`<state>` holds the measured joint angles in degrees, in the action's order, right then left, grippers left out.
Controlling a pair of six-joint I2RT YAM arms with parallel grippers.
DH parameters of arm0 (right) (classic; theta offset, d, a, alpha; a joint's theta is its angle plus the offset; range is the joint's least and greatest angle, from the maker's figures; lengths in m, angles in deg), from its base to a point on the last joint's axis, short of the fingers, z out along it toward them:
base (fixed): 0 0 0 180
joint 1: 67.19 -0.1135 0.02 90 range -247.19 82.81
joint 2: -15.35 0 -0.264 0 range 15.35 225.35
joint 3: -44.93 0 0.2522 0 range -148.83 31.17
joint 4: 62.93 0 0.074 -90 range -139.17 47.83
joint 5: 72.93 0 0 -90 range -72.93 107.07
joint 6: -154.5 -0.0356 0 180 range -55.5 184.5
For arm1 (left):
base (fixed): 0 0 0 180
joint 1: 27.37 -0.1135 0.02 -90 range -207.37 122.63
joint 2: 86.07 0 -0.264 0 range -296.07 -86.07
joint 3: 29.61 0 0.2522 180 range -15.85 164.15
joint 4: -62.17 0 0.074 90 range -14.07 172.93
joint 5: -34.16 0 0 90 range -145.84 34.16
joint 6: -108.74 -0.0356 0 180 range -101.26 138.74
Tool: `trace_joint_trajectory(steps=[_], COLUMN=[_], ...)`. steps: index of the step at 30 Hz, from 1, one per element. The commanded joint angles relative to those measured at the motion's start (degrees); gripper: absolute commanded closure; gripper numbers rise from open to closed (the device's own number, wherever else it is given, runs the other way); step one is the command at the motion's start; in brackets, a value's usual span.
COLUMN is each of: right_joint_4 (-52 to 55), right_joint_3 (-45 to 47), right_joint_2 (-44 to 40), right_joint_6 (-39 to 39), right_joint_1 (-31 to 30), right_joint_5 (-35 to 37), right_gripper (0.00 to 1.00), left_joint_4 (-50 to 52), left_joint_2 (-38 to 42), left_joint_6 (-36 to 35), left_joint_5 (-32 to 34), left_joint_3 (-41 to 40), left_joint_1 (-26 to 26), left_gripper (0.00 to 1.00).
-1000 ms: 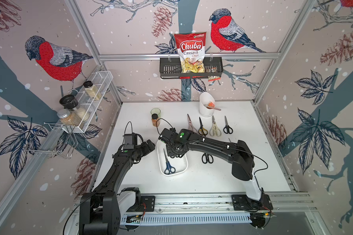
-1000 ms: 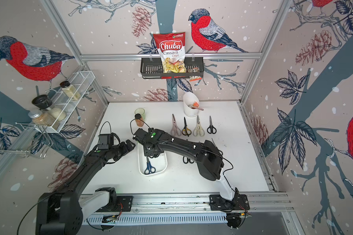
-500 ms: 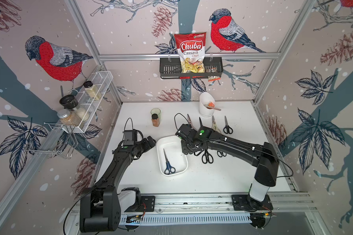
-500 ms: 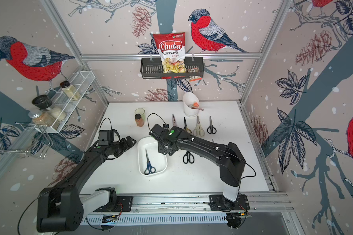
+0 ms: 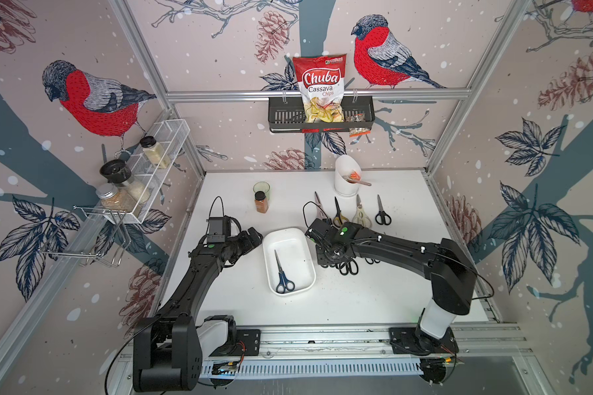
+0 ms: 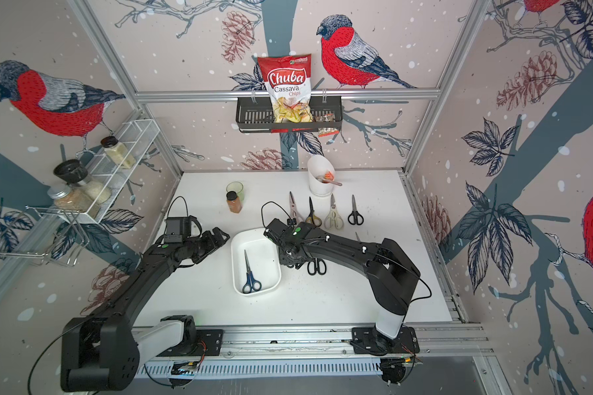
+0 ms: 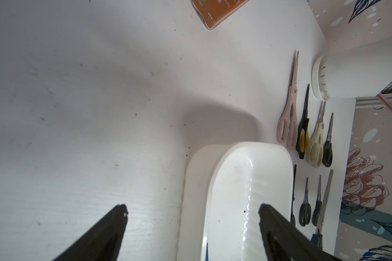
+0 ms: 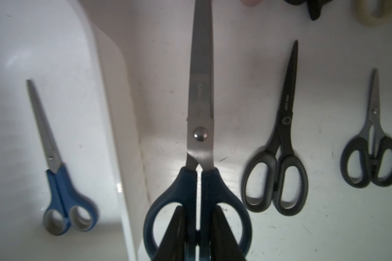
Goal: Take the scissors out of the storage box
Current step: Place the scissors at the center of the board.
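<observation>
Viewed remotely, nearest to me ran the grey aluminium base rail (image 5: pixel 322 337) carrying both arms. Beyond it lay the scuffed white tabletop (image 5: pixel 356 301). The shallow white plastic storage box (image 5: pixel 308 280) sat mid-table. One small blue-handled pair of scissors (image 5: pixel 283 273) lay flat inside it, blades pointing away.

The left gripper (image 7: pixel 192 206) hovered near the box's far left corner, spread wide and holding nothing. The right gripper (image 8: pixel 197 212) was pinched nearly closed on the handles of a large dark-blue-handled steel pair (image 8: pixel 200 113), outside the box and just beside its right wall. Two black-handled pairs (image 8: pixel 278 162) lay on the table beside that.

Farther back, four pairs formed a row:
- pinkish-beige pair (image 5: pixel 319 207)
- black-and-yellow pair (image 5: pixel 339 215)
- cream pair (image 5: pixel 360 213)
- small black pair (image 5: pixel 381 212)

Behind the row stood a tall white cylindrical holder (image 5: pixel 347 174), and to the left an orange spice jar (image 5: pixel 261 201). The bullfinch-patterned walls carried a black slotted basket (image 5: pixel 285 114) holding a red chips bag (image 5: pixel 320 85), and a white wire rack (image 5: pixel 158 157) of jars.
</observation>
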<state>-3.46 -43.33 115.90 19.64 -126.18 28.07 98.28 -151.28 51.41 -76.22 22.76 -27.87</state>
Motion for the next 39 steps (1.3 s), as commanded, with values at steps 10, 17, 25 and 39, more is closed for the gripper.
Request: trace_joint_trajectory(steps=[10,17,25,39], right_joint_4=[-7.89,-8.53,-8.62,-1.42], right_joint_3=[5.21,3.71,4.17,-2.33], right_joint_2=[4.69,9.21,10.09,6.13], right_joint_6=[0.13,-1.43,-1.94,-1.81], right_joint_1=[-2.00,-2.93,-3.42,-3.12], right_joint_5=[-1.37,-3.09,-3.43,1.58], right_gripper=[1.00,1.00,0.88,0.56], left_joint_4=[1.51,1.82,1.97,3.23], left_joint_2=[0.90,2.19,3.47,4.74], left_joint_6=[0.23,0.76,0.84,-3.07], left_joint_5=[1.39,1.86,1.84,2.29], left_joint_3=[0.06,-0.79,-2.25,-1.58], left_joint_1=[0.06,0.05,0.06,0.16], left_gripper=[0.05,0.05,0.05,0.05])
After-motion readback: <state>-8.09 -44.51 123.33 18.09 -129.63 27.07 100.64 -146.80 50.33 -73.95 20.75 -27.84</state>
